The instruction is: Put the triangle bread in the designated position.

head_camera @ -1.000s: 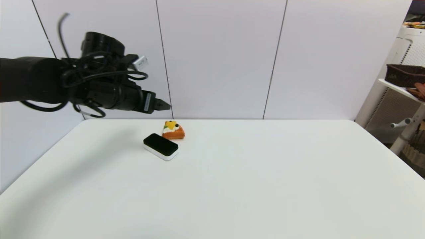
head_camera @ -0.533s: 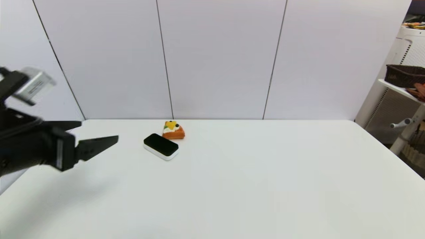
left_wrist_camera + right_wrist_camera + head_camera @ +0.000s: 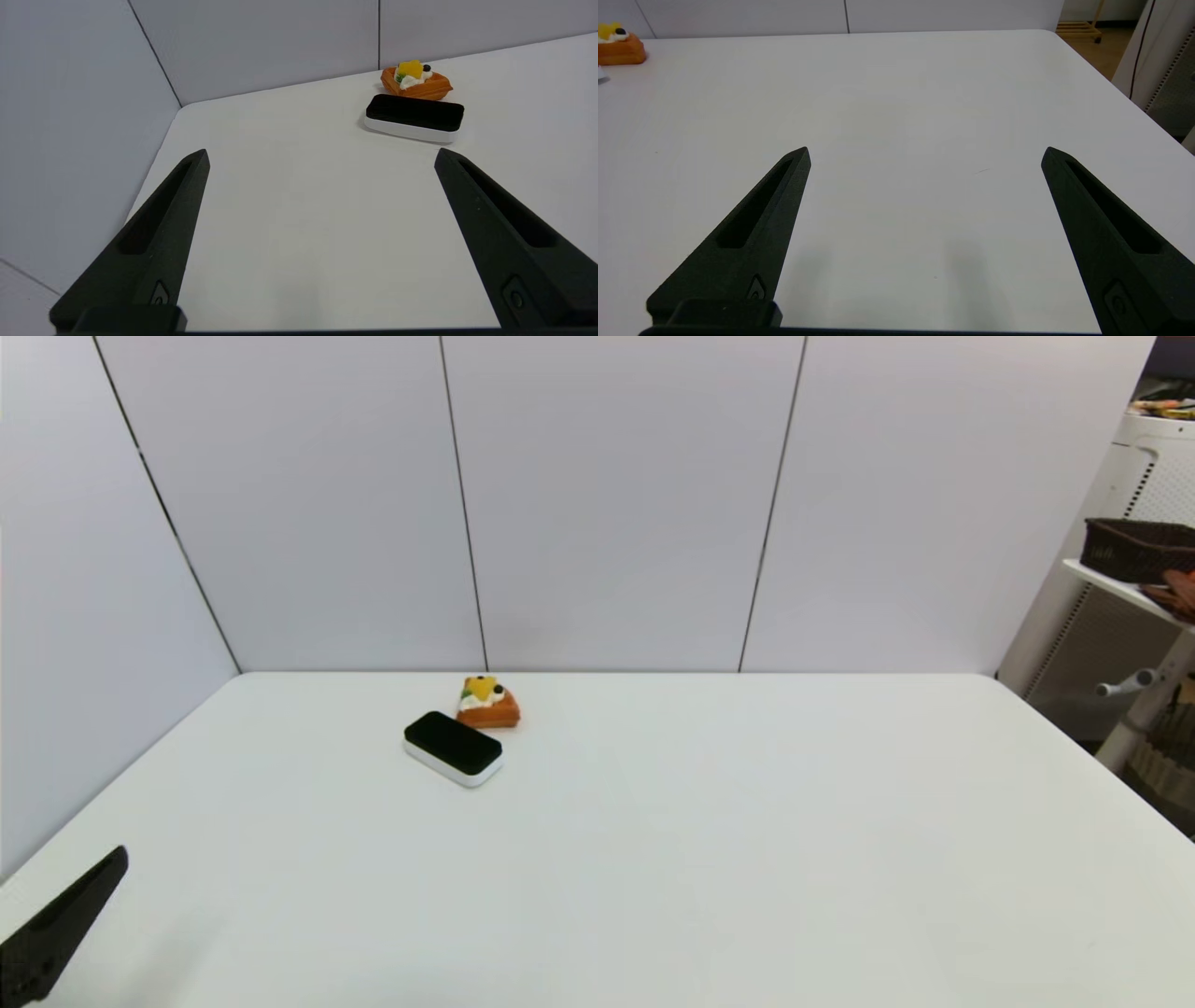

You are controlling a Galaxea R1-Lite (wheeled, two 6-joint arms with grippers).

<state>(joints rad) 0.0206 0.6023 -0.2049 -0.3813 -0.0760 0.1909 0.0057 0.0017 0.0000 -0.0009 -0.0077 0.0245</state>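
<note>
The triangle bread (image 3: 487, 702), an orange-brown wedge with cream and yellow fruit on top, lies on the far part of the white table (image 3: 709, 859); it also shows in the left wrist view (image 3: 416, 80) and at the edge of the right wrist view (image 3: 619, 46). Nothing on the tabletop marks the designated position. My left gripper (image 3: 322, 156) is open and empty, well above the table's near left, well short of the bread; only one of its fingers (image 3: 65, 919) shows in the head view. My right gripper (image 3: 924, 154) hangs open and empty over the table's right side.
A white block with a black top (image 3: 453, 748) lies just in front of the bread, close beside it, and also appears in the left wrist view (image 3: 414, 117). Wall panels stand behind and to the left of the table. A shelf with a dark basket (image 3: 1134, 546) is off to the right.
My left arm has drawn back from over the table's far left to the near left corner. The bread and the block have not moved.
</note>
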